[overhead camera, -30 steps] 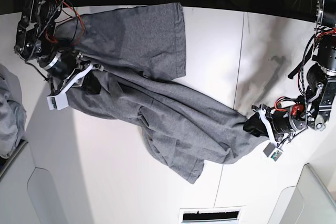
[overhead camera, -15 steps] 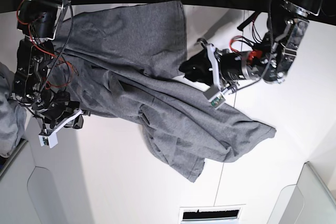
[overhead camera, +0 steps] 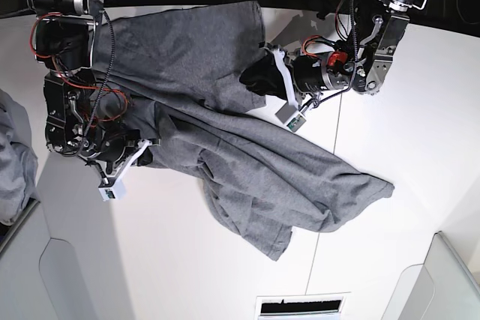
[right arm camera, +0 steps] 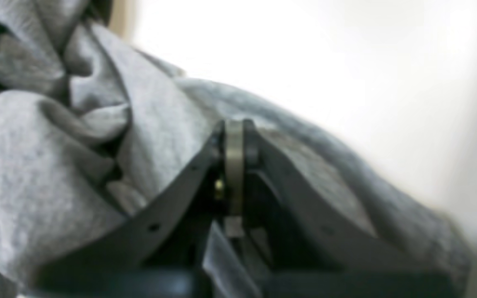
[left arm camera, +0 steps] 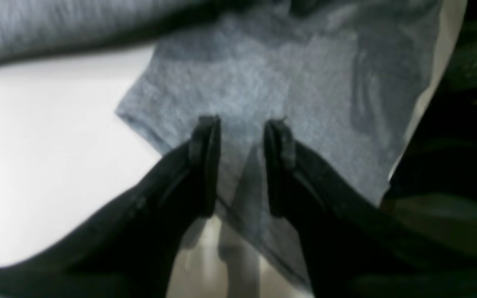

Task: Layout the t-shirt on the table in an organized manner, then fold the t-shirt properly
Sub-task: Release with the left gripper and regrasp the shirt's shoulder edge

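Crumpled t-shirt (overhead camera: pixel 247 162) sprawled diagonally across your desk (overhead camera: pixel 150 260): left gripper (left arm camera: pixel 242 140) released astride its hem corner, right gripper (right arm camera: pixel 234 136) clenched against cloth, apparently empty; closing now risks snagging several layers.

t-shirt (overhead camera: pixel 225 133): 1 (mid-grey, rumpled) | table (overhead camera: pixel 172 260): 1 | grippers: 2, left gripper (overhead camera: pixel 259 80) and right gripper (overhead camera: pixel 144 154) | paler cloth heap (overhead camera: pixel 13 162): 1 | dark slot in table's near edge (overhead camera: pixel 302 307): 1
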You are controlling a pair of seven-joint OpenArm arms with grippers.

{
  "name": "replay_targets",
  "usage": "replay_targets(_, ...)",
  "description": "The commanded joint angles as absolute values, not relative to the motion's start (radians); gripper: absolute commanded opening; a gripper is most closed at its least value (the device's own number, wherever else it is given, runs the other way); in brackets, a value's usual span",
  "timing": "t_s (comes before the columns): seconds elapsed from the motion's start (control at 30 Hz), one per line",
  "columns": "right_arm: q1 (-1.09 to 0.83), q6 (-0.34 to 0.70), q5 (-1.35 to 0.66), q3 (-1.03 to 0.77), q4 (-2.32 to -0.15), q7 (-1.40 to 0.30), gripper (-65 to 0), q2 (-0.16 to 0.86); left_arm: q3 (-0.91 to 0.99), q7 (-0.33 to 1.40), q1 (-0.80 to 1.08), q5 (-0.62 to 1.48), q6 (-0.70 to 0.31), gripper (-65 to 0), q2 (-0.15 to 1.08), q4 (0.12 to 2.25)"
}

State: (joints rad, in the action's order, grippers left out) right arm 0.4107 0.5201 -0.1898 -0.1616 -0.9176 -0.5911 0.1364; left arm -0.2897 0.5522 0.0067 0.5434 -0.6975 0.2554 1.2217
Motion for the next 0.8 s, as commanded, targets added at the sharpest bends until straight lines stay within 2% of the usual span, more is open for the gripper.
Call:
replay_targets(0.0, 0.439, 0.527, -0.2, -0.163, -0.933, -0.555, -65.0, 0.158, -0.289, 0.599, 0.008, 0.463, -0.661, -44.4, 0.27, 1.198)
replay_targets(0.07, 0.44, 0.518, -0.201, -0.164, -0.933, -0.537, -65.0, 0.179, -0.288, 0.593, 0.008, 0.444, -0.657, -44.4, 0.293, 1.17)
replay_targets(0.2, 0.442, 0.513, -0.201, -0.164, -0.933, -0.531, -65.0, 0.239, -0.288, 0.571, 0.008, 0.445, -0.557, -44.4, 0.381, 1.164)
replay_targets(0.4, 0.437, 0.513, -0.228, -0.164, -0.933, -0.584, -65.0, 0.302, -0.288, 0.55, 0.008, 0.445, -0.553, -44.4, 0.496, 1.164)
replay_targets(0.57, 0.437, 0.558, -0.445, -0.164, -0.939, -0.584, -65.0, 0.302, -0.288, 0.554, 0.009, 0.447, -0.554, -44.4, 0.507, 1.164)
replay_targets(0.67, 0.437, 0.567, -0.508, -0.164, -0.94, -0.584, -65.0, 0.258, -0.288, 0.554, 0.009, 0.445, -0.553, -44.4, 0.511, 1.164)
replay_targets(0.7, 0.437, 0.569, -0.495, -0.164, -0.94, -0.584, -60.7, 0.236, -0.288, 0.554, 0.009, 0.446, -0.553, -44.4, 0.514, 1.164)
replay_targets(0.77, 0.437, 0.573, -0.419, -0.163, -0.94, -0.57, -41.3, 0.185, -0.288, 0.554, 0.007, 0.445, -0.553, -44.4, 0.517, 1.164)
